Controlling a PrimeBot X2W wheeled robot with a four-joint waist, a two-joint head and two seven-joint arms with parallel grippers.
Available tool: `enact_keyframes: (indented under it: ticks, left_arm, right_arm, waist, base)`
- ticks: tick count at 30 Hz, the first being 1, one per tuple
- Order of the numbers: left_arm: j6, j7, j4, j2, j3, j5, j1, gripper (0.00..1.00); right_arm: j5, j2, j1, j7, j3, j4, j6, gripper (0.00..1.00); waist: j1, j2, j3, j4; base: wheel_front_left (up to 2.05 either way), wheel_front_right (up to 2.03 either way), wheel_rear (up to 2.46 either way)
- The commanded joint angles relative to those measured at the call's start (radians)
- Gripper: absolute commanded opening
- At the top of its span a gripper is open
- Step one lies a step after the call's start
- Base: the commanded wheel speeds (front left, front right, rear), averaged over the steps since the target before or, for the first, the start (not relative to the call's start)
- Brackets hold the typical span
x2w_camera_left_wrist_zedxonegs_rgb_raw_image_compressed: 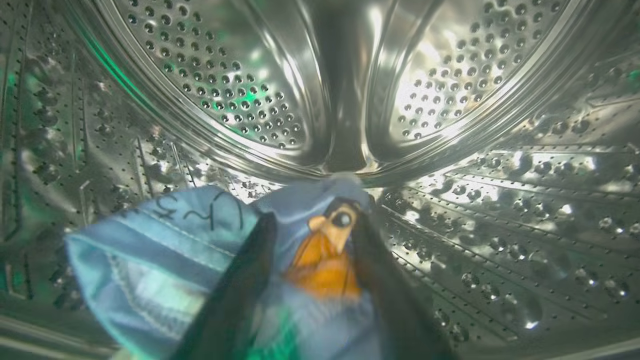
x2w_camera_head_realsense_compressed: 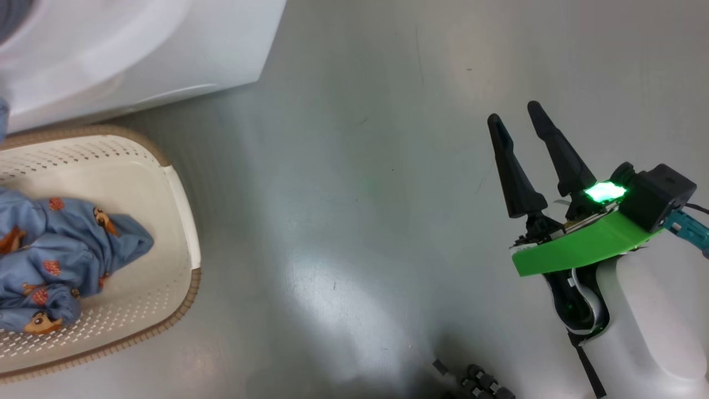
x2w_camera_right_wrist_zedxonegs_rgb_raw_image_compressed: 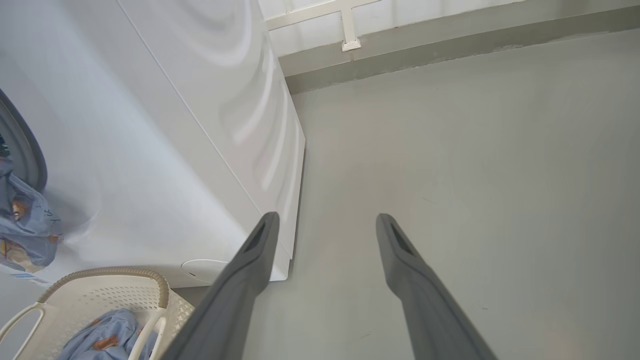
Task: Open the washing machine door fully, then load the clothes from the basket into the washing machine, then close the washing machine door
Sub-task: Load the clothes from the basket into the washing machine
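My left gripper (x2w_camera_left_wrist_zedxonegs_rgb_raw_image_compressed: 315,220) is deep inside the washing machine's perforated steel drum (x2w_camera_left_wrist_zedxonegs_rgb_raw_image_compressed: 225,75). Its fingers stand apart with a light-blue garment (x2w_camera_left_wrist_zedxonegs_rgb_raw_image_compressed: 150,260) printed with an orange figure bunched between and around them. More blue clothes (x2w_camera_head_realsense_compressed: 61,249) lie in the cream basket (x2w_camera_head_realsense_compressed: 183,221) at the lower left, in front of the white washing machine (x2w_camera_head_realsense_compressed: 138,50). Blue cloth (x2w_camera_right_wrist_zedxonegs_rgb_raw_image_compressed: 25,225) also hangs at the machine's opening in the right wrist view, above the basket (x2w_camera_right_wrist_zedxonegs_rgb_raw_image_compressed: 100,295). My right gripper (x2w_camera_head_realsense_compressed: 514,112) hovers open and empty over the floor, well right of the basket. The washing machine door is out of view.
Bare grey floor (x2w_camera_head_realsense_compressed: 343,194) stretches between the basket and my right arm. Small dark parts (x2w_camera_head_realsense_compressed: 476,382) sit at the bottom edge. The machine's white side panel (x2w_camera_right_wrist_zedxonegs_rgb_raw_image_compressed: 175,125) runs back to a wall base (x2w_camera_right_wrist_zedxonegs_rgb_raw_image_compressed: 450,45).
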Motion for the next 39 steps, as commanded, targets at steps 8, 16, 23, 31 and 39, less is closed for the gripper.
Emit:
enact_keyframes:
  ticks: [8, 16, 23, 31, 39]
  left_arm:
    - [-0.011, -0.012, 0.058, 0.024, -0.007, -0.029, 0.024, 1.00]
    - [-0.016, -0.040, 0.018, 0.003, -0.029, -0.038, 0.110, 1.00]
    - [0.009, -0.048, -0.162, -0.018, -0.013, -0.018, 0.275, 1.00]
    - [0.062, -0.048, -0.424, -0.036, 0.027, -0.004, 0.521, 1.00]
    - [0.121, -0.048, -0.667, -0.055, 0.046, -0.016, 0.745, 1.00]
  right_arm:
    - [-0.015, 0.000, 0.011, -0.012, 0.004, -0.009, 0.002, 1.00]
    - [-0.014, 0.002, 0.017, -0.012, 0.000, -0.008, 0.002, 1.00]
    - [-0.017, -0.006, 0.032, -0.012, -0.006, -0.007, 0.002, 1.00]
    - [-0.017, -0.015, 0.047, -0.012, -0.001, -0.002, 0.002, 1.00]
    - [-0.015, -0.027, 0.062, -0.012, 0.000, 0.008, 0.002, 1.00]
  waist:
    - [0.0000, 0.0000, -0.049, 0.020]
    - [0.0000, 0.0000, -0.096, 0.045]
    - [0.0000, 0.0000, -0.136, 0.076]
    - [0.0000, 0.0000, -0.176, 0.108]
    - [0.0000, 0.0000, -0.220, 0.131]
  base:
    - [0.00, 0.00, 0.00]
    - [0.00, 0.00, 0.00]
    - [0.00, 0.00, 0.00]
    - [0.00, 0.00, 0.00]
    - [0.00, 0.00, 0.00]
